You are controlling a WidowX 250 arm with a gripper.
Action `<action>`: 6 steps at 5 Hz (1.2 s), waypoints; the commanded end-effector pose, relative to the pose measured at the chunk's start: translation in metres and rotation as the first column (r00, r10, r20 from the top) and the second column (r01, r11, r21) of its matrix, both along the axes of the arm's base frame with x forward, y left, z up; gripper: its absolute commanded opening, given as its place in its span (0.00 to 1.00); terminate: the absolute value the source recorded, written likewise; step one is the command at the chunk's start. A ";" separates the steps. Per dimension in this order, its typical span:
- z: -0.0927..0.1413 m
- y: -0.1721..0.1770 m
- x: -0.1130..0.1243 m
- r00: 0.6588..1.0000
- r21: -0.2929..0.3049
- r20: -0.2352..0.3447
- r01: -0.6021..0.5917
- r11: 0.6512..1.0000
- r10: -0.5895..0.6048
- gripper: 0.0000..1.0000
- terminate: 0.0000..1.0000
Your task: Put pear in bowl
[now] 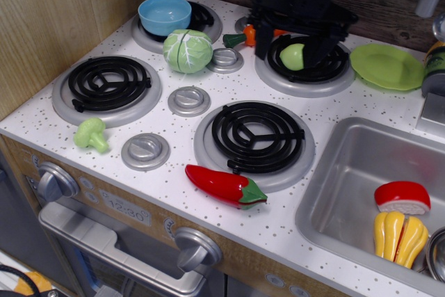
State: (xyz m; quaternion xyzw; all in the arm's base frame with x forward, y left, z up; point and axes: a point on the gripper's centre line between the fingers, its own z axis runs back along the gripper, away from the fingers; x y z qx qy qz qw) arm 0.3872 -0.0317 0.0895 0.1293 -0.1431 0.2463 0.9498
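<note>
Pear (293, 56) sits on the back right burner (304, 67), between the spread fingers of the black tool (290, 52), which straddles it released, not clamped. Largest, the speckled white bench (174, 130) carries the stove and, at right, a steel sink (348, 186). Smaller, the veined cabbage (188, 51) lies just in front of the light blue bowl (165, 14) on the back left burner. Smallest, a broccoli floret (91, 134) rests near the front edge.

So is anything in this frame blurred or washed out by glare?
In the observation.image view, the gripper over the pear looks slightly soft; the bowl, the cabbage and the red pepper are sharp, and the pepper carries small highlights only.
</note>
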 end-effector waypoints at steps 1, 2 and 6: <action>0.011 -0.004 0.034 0.986 0.028 0.167 0.021 0.999 -0.025 1.00 0.00; 0.013 0.000 0.051 0.982 0.031 0.186 0.039 0.999 -0.044 1.00 0.00; -0.020 0.023 0.075 0.969 0.019 0.207 0.132 0.991 -0.133 1.00 0.00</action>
